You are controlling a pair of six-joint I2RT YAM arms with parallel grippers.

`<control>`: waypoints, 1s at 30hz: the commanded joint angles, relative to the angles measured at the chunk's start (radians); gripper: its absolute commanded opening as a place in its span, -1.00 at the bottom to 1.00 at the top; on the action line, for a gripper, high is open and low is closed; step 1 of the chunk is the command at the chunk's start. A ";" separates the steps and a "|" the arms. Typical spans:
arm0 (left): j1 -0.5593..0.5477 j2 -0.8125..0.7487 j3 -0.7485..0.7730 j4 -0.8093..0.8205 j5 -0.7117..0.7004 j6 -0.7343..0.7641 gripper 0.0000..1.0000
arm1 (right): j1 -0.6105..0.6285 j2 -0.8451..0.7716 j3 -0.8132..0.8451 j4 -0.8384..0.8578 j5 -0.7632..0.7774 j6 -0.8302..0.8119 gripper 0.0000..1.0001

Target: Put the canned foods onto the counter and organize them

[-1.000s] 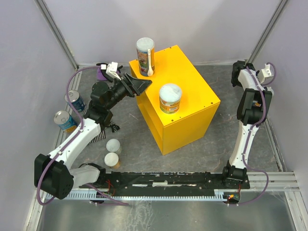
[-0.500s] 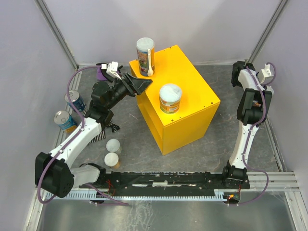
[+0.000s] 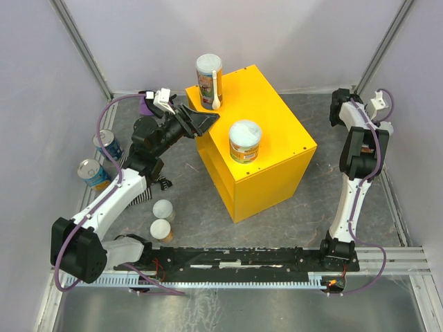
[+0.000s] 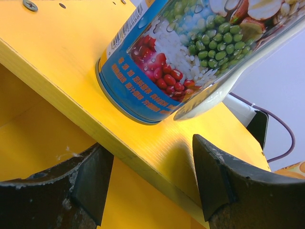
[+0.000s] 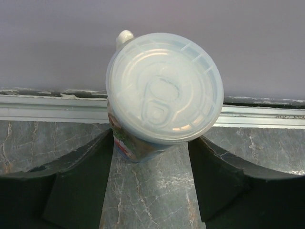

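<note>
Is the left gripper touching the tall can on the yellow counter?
Apart. The left wrist view shows a strip of yellow counter between the tall can and the open fingers of the left gripper.

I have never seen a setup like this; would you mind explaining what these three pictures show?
Two robot arms stand at a table's near edge. The overhead picture shows both; the other two come from a camera on each wrist. On the yellow counter stand a tall can and a shorter can. Two blue tins and two white-lidded tubs wait on the table. The left end effector is open, holding nothing, facing the tall can. The right end effector straddles a lidded can by the wall; whether it grips, I cannot tell.
</note>
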 commanded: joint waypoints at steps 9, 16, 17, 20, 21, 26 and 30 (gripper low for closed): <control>-0.003 0.025 -0.009 -0.008 -0.016 0.020 0.44 | 0.033 -0.046 -0.034 0.139 0.029 -0.103 0.34; -0.003 0.025 -0.008 -0.008 -0.011 0.023 0.44 | 0.066 -0.070 -0.058 0.150 0.039 -0.126 0.41; -0.003 0.025 -0.007 -0.008 -0.010 0.023 0.44 | 0.074 -0.078 -0.064 0.147 0.042 -0.126 0.44; -0.002 0.024 -0.003 -0.010 -0.008 0.023 0.45 | 0.091 -0.108 -0.076 0.130 0.046 -0.125 0.64; -0.003 0.023 0.000 -0.012 -0.006 0.023 0.45 | 0.095 -0.119 -0.079 0.125 0.044 -0.125 0.70; 0.000 0.021 0.010 -0.019 -0.005 0.018 0.46 | 0.111 -0.166 -0.059 0.077 0.022 -0.118 0.89; 0.001 0.032 0.041 -0.042 0.003 0.013 0.46 | 0.121 -0.186 0.011 -0.046 0.003 -0.043 0.93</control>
